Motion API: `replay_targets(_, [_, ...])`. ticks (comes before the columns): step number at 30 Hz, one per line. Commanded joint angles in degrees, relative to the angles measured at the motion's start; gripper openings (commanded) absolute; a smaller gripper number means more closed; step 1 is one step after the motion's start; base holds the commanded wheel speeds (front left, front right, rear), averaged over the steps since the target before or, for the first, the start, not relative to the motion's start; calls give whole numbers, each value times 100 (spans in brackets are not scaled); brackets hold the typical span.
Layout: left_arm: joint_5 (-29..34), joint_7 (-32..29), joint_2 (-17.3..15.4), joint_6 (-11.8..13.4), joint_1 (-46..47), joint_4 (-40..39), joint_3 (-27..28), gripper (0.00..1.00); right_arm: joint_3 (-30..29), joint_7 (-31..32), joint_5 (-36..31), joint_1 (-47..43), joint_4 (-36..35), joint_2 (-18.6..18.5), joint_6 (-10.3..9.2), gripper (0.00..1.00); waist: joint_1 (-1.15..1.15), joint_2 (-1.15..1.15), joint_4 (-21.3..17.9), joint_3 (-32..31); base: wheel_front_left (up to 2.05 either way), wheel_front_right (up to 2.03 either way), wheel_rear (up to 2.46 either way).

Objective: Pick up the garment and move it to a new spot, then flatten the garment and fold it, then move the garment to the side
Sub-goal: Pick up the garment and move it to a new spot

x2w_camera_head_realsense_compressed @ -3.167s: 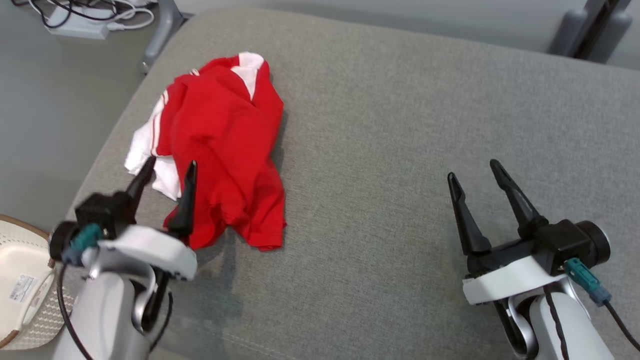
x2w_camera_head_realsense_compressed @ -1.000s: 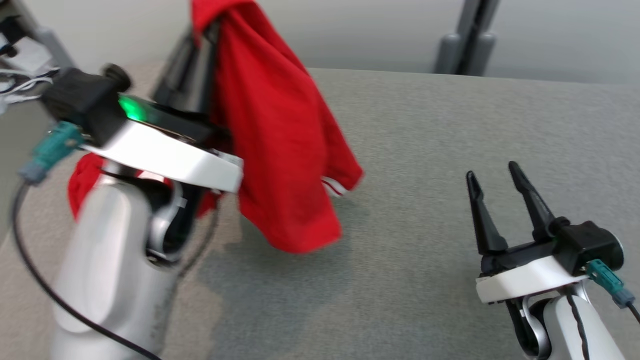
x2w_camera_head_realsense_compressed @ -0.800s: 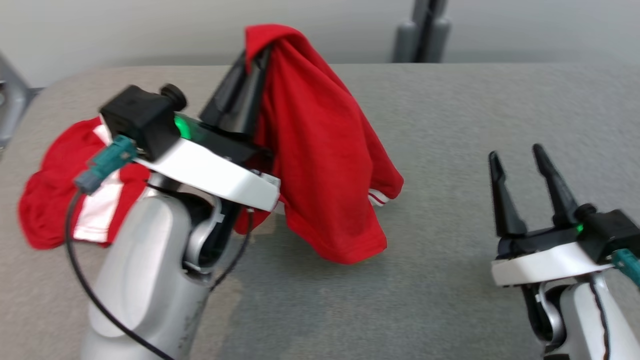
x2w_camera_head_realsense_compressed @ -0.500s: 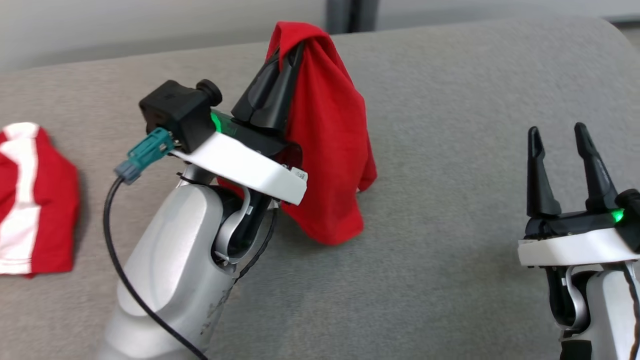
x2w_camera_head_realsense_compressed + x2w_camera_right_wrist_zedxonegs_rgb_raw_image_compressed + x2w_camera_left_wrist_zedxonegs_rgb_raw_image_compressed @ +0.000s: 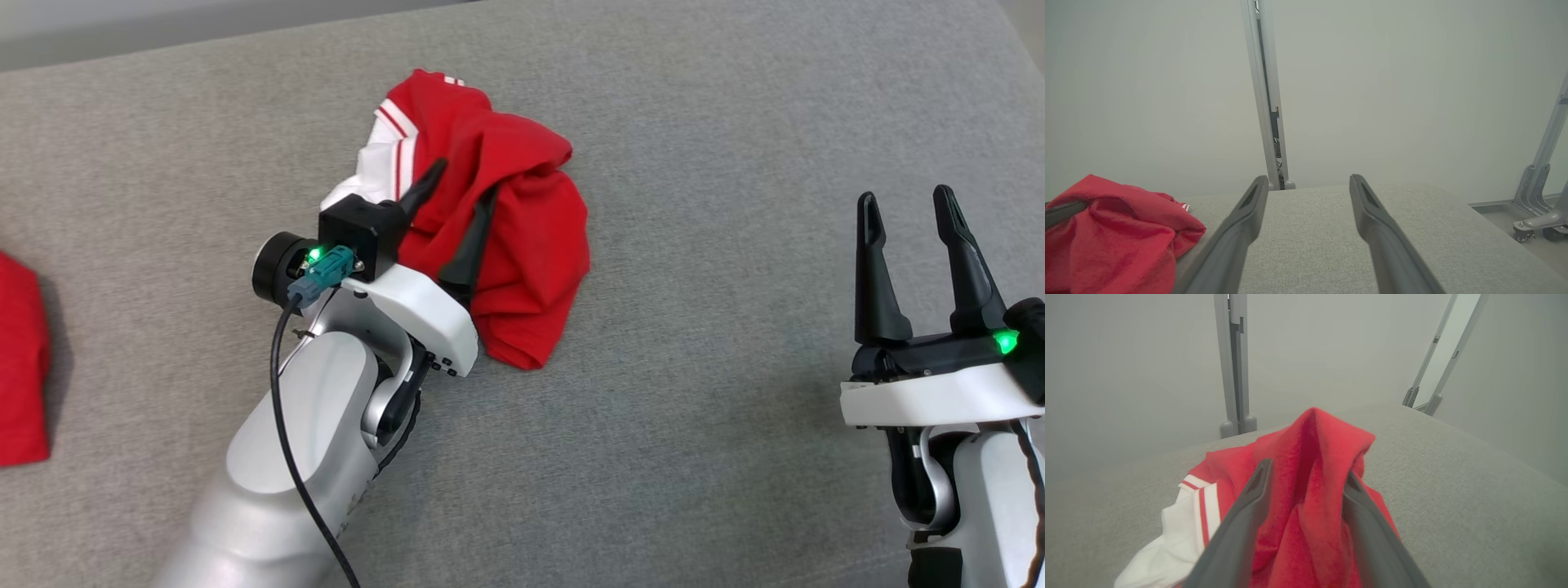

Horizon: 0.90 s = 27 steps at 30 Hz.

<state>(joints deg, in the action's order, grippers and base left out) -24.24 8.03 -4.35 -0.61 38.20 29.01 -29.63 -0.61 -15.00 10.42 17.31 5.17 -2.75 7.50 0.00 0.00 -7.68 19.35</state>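
Note:
The garment, red with white striped trim, lies in a crumpled heap on the grey padded table, near its middle. My left gripper reaches into the heap from the near side with its fingers spread. In the left wrist view a ridge of the garment stands up between the parted fingers of my left gripper. My right gripper hovers open and empty at the right, well clear of the cloth. The right wrist view has the garment at its lower left, past my right gripper.
Another red cloth lies at the table's left edge. Grey upright posts stand behind the far edge, with a wheeled frame leg off the right end. Bare grey surface stretches between the heap and my right gripper.
The garment hung from my shut left gripper, raised above the table. Now it rests in a heap on the table and the left fingers have parted. The head camera has shifted too.

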Motion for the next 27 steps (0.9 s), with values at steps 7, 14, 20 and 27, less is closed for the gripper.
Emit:
replay_targets(7, [-131,444,-6,-116,-7,90,71,100,24,-34,-192,-111,61,-27,-2,100,0,0,499,-371,0,0,0])
replay_targets(14, [-83,662,-295,37,-520,-275,279,100,302,-34,-324,-319,108,-25,-2,100,0,0,1053,-803,0,0,0])
replay_targets(20, [144,716,-584,189,-1178,-764,511,100,539,-34,-621,-544,205,-33,-3,100,0,0,1400,-1046,0,0,0])
replay_targets(27, [492,718,-596,122,-2359,-1637,1017,100,715,-34,-660,-788,337,-31,-3,100,0,0,1675,-1233,0,0,0])
